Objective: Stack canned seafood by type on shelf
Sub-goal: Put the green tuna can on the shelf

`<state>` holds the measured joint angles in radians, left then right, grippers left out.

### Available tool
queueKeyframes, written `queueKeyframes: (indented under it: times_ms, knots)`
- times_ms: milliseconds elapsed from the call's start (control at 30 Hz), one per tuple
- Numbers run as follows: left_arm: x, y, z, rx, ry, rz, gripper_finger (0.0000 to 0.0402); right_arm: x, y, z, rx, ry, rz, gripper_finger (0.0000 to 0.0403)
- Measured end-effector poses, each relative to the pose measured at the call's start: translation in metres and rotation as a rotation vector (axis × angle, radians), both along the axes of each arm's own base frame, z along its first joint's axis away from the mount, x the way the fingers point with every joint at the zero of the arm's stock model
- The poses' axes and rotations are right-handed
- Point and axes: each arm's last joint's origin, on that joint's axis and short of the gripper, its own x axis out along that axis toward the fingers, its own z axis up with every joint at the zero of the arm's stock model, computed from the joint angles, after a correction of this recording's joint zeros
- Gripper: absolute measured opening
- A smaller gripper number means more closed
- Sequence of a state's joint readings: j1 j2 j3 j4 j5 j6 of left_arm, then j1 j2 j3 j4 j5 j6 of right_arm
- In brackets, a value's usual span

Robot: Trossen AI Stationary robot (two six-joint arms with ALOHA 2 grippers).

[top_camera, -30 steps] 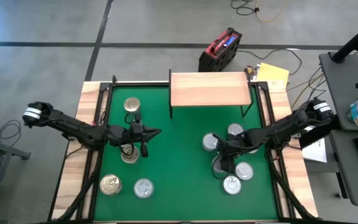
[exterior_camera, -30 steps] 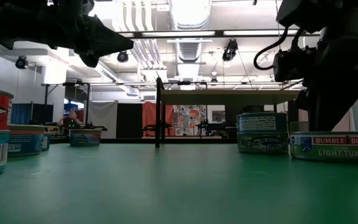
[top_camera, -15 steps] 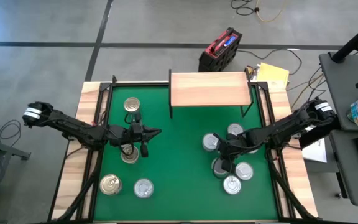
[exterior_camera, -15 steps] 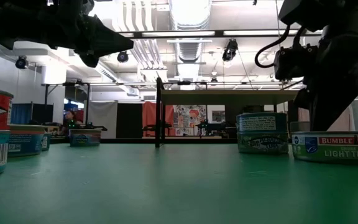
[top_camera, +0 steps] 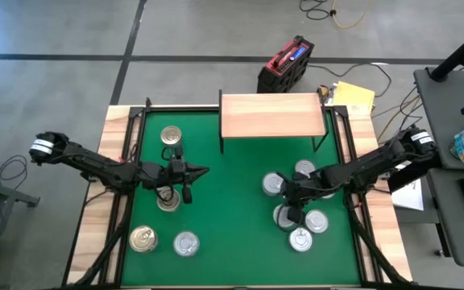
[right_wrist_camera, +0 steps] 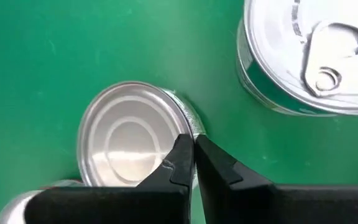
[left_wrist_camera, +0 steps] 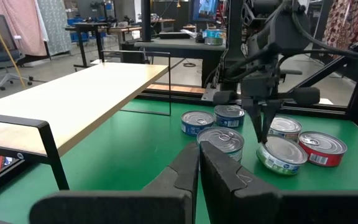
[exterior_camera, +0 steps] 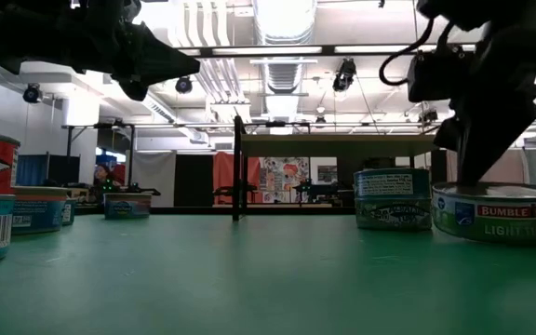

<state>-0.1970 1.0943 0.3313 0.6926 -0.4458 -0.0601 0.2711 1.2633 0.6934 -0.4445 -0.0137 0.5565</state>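
Tilting was one clear change: in the low view the Bumble Bee light tuna can (exterior_camera: 498,215), which had sat flat a second earlier, now stood with its top tipped toward the camera and one side off the green mat (exterior_camera: 249,279). The right hand (top_camera: 294,211) was over the cluster of cans near the table's right edge, its fingers (right_wrist_camera: 185,163) pressed nearly together on that can's rim. That looked like a thin pinch on the edge rather than a hold across the body, so the can could slip or swing as it rose.

The right hand had also closed and risen a little. The left hand (top_camera: 185,192) hung with fingers pressed together and empty beside a can (top_camera: 167,200) on the left half of the mat, as before. The shelf (top_camera: 273,115) at the far edge was bare, so the sorting had barely started.
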Motion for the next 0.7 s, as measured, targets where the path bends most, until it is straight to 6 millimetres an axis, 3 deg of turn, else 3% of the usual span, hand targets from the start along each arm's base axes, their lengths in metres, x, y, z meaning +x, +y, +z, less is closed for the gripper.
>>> queueKeyframes:
  times_ms: [700]
  knots:
    - [0.000,0.000,0.000,0.000,-0.001,0.000,0.0000,-0.006,0.004,0.014,-0.004,0.051,-0.086,0.0009]
